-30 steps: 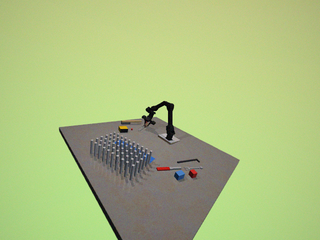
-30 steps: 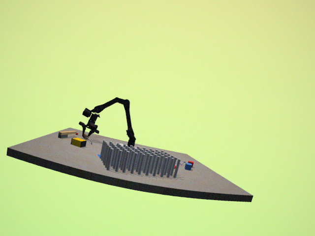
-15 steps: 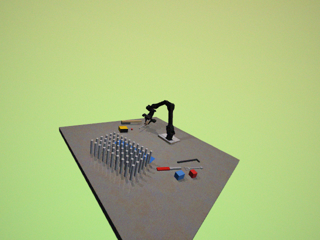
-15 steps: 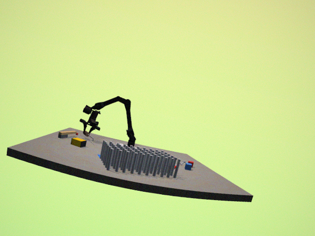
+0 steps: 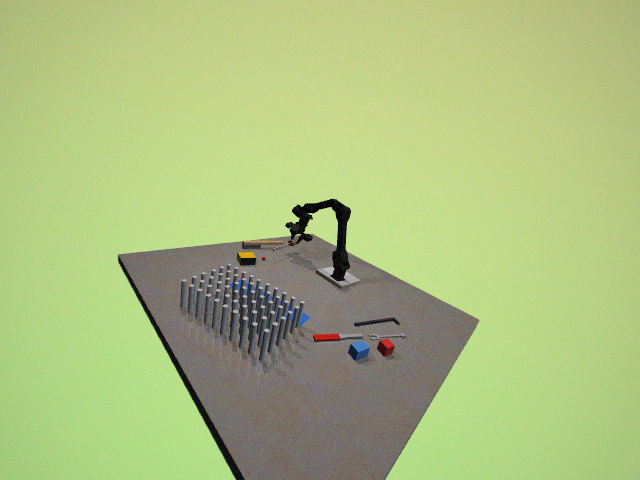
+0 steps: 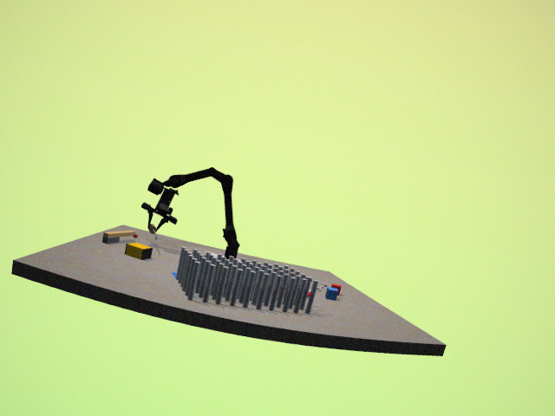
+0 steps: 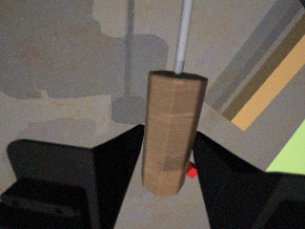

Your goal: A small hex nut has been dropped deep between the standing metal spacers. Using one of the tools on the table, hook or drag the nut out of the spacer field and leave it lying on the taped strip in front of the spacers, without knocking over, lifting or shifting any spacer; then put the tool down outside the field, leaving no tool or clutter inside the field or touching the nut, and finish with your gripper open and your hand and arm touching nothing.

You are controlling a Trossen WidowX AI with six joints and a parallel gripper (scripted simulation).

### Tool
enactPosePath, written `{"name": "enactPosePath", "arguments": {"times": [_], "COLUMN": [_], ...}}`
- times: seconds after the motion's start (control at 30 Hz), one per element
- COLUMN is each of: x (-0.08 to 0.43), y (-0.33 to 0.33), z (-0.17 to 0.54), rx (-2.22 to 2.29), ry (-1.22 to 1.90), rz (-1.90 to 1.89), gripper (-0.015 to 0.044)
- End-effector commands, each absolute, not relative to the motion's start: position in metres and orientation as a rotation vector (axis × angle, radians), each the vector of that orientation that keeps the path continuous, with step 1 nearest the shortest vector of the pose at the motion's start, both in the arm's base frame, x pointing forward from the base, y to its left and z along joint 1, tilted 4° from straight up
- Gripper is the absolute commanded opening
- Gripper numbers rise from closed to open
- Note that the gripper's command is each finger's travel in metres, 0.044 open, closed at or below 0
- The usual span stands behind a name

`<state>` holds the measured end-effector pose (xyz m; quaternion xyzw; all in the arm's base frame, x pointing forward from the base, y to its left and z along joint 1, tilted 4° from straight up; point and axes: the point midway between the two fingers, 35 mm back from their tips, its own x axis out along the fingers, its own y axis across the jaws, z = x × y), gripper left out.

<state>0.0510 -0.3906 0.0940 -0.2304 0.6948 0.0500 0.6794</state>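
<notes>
Between the jaws, which stood partway open and clamped on it, was the wooden handle (image 5: 295,240) (image 6: 152,228) (image 7: 172,129) of a tool, its metal shaft (image 5: 281,247) (image 6: 155,235) (image 7: 183,35) running outward from the fingertips, raised off the table. Beyond lay the spacers (image 5: 235,315) (image 6: 232,286); the nut could not be made out. No writing was readable.

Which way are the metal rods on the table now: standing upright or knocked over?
Upright: the top and exterior views show the metal rods standing on end, with none seen lying down.
</notes>
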Motion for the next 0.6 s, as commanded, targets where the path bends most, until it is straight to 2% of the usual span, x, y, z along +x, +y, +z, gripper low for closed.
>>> {"name": "enactPosePath", "arguments": {"times": [0.0, 0.27, 0.57], "x": [0.0529, 0.0544, 0.0544], "y": [-0.3896, -0.3891, -0.3895], "z": [0.0925, 0.0906, 0.0879], "rx": [-0.425, -0.265, -0.263], "ry": [1.586, 1.618, 1.618], "rz": [0.011, -0.181, -0.184], "gripper": [0.0000, 0.0000, 0.0000]}}
